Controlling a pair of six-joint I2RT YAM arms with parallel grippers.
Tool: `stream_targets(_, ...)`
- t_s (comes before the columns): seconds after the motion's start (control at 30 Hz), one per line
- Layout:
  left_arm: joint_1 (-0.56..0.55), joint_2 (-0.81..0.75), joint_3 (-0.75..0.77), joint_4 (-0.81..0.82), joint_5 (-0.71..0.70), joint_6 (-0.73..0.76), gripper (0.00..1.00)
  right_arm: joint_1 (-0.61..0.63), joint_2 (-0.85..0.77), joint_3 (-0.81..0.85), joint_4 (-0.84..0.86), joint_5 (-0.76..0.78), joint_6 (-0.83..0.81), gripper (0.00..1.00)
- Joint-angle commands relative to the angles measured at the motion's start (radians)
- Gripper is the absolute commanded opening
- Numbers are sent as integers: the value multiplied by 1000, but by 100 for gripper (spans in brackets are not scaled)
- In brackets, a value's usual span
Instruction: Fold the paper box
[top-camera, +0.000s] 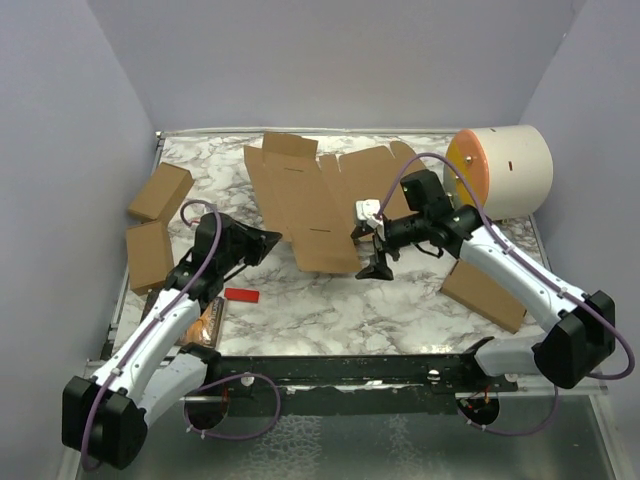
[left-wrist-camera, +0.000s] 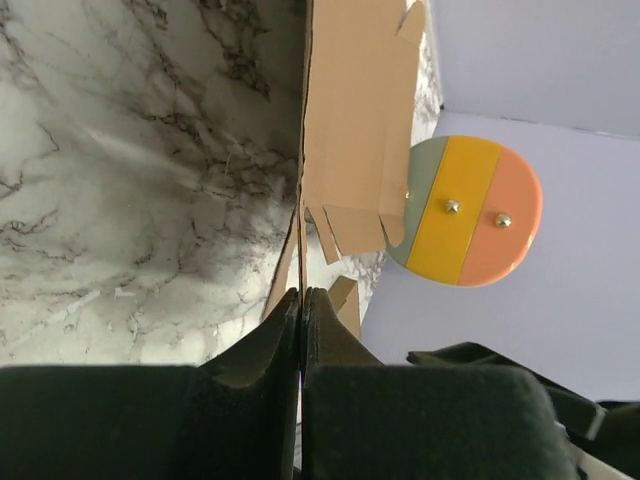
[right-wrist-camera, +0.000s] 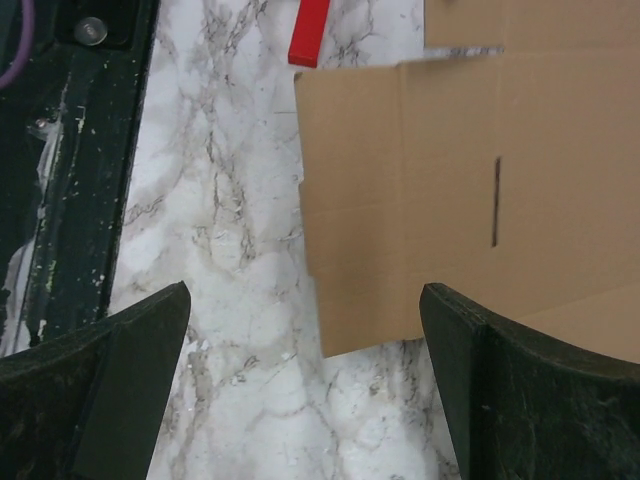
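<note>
Nearest me, a red strip (top-camera: 241, 295) lies on the marble table (top-camera: 330, 310), apart from the work. My left gripper (left-wrist-camera: 302, 300) is pinched tight on the left edge of the paper box (top-camera: 300, 200). I reckon that's to hold the sheet up. My right gripper (right-wrist-camera: 303, 292) hangs over the box's near corner with fingers spread wide and nothing in them, placed to take a flap. The box is unfolded mid-table, its near end held up off the marble, flaps fanned toward the back. Beyond it, far right, rests the cream cylinder (top-camera: 510, 170), clear of the fold.
</note>
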Motion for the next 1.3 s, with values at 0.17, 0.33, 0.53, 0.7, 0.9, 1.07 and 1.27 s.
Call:
stream_targets(0.17,-148,64,54,-17,-150,-150,0,155,-20,-84,126,225,-23,99)
stream_targets(0.33,-195,86,80,-17,-185,-171,0,234,13,-108,270,465,20,99)
stream_targets(0.53,-224,102,94,-34,-217,-192,0,332,42,-154,381,734,-19,99)
stream_targets(0.7,-228,98,100,-37,-232,-202,0,364,44,-205,409,710,-11,99)
stream_targets(0.9,-230,83,103,-49,-238,-201,0,383,64,-231,464,738,19,95)
stream_targets(1.07,-230,65,95,-61,-246,-201,0,386,100,-221,530,834,51,78)
stream_targets(1.27,-230,48,80,-69,-253,-202,0,387,94,-230,536,835,57,54)
